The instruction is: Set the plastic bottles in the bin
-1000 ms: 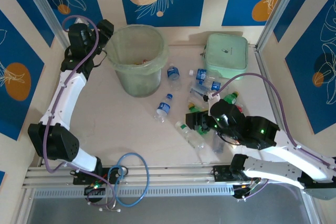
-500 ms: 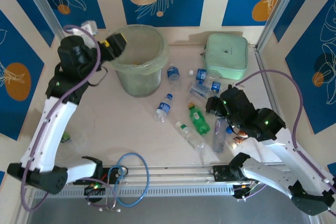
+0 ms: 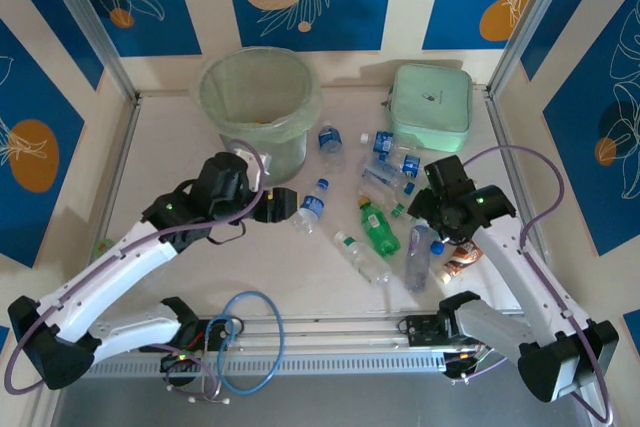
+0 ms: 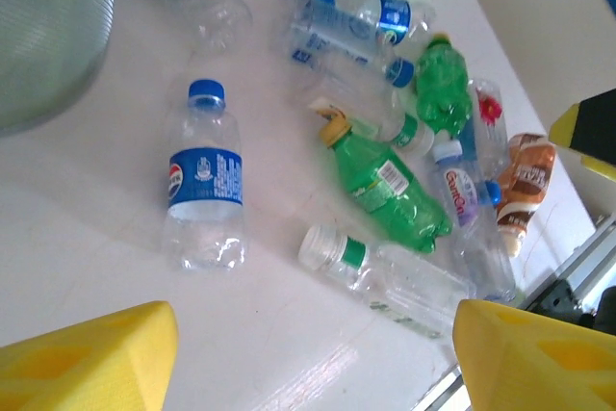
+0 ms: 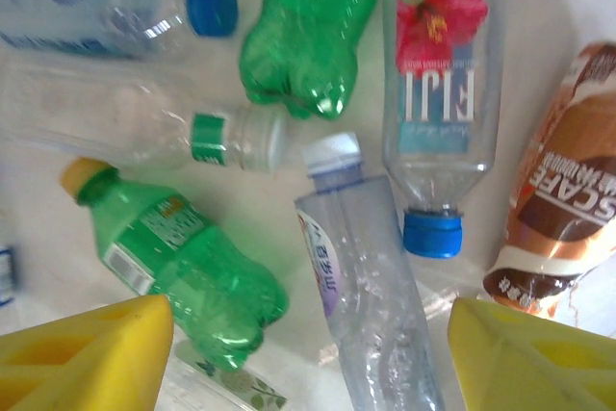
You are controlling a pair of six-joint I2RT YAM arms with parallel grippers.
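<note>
1. Plastic bottles [image 3: 378,229] lay on their sides, scattered from mid-bench toward the right edge. None was in a hand.
2. They looked empty, so prob. v. light. Thin walls would dent if squeezed, and smooth round bodies would likely roll or slip.
3. Best hold, IMO: across the body at the label, mid-length, hand square to the bottle's axis. Gentle squeeze.
4. Blue-label bottle [image 4: 204,190] lay alone nr mid-bench, so easiest pick. Green bottle [image 5: 178,271] & white-cap bottle [image 5: 361,267] lay crowded together.
5. Left hand [image 4: 313,334] was wide, empty, just beside the blue-label bottle. Right hand [image 5: 308,334] was wide, empty, over the crowded lot.
6. Bin [image 3: 250,152] stood upright nr the far edge, left of centre.
</note>
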